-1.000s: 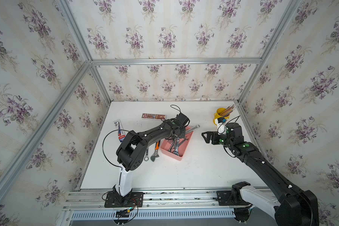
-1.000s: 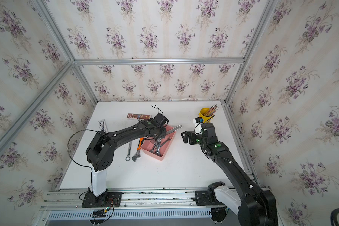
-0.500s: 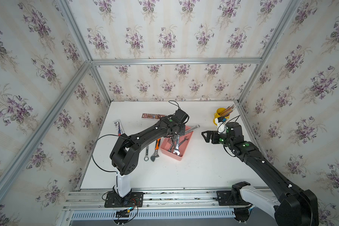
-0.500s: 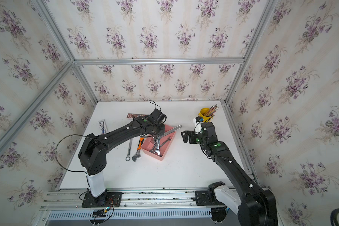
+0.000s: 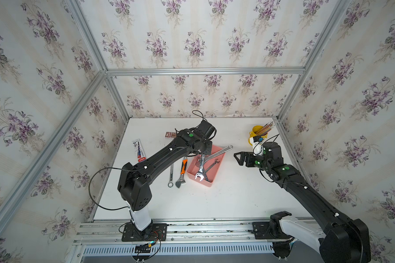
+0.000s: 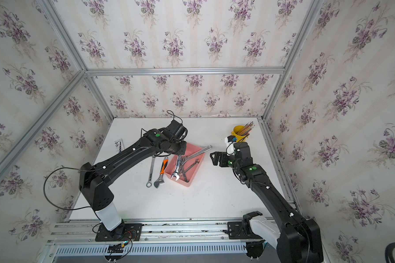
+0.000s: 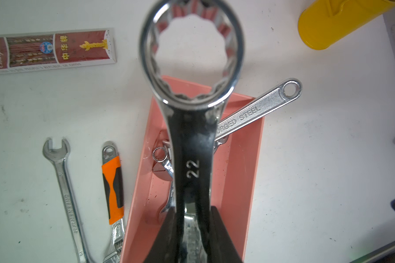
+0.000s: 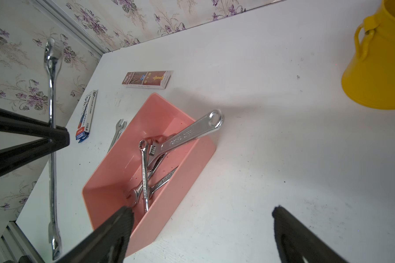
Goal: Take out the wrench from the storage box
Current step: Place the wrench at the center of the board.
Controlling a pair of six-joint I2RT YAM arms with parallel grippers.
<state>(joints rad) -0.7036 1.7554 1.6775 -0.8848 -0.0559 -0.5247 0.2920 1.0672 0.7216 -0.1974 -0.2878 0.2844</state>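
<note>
End effector (image 7: 191, 213) holds wrench (image 7: 192, 141) above box (image 7: 244, 170).

Left end effector (image 7: 192, 210), frame centre, grips a combination wrench (image 7: 192, 127); right end effector (image 5: 240, 158) hovers right of centre, jaws wide apart.

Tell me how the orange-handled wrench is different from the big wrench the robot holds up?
The held wrench is shiny silver; the orange-handled wrench has an orange and black grip. The held wrench hangs in the air, pinched by the left gripper; the orange-handled wrench lies flat on the table beside the storage box. The held wrench ends in a big ring; the orange-handled wrench has only a small hole. Both are metal wrenches.
</note>
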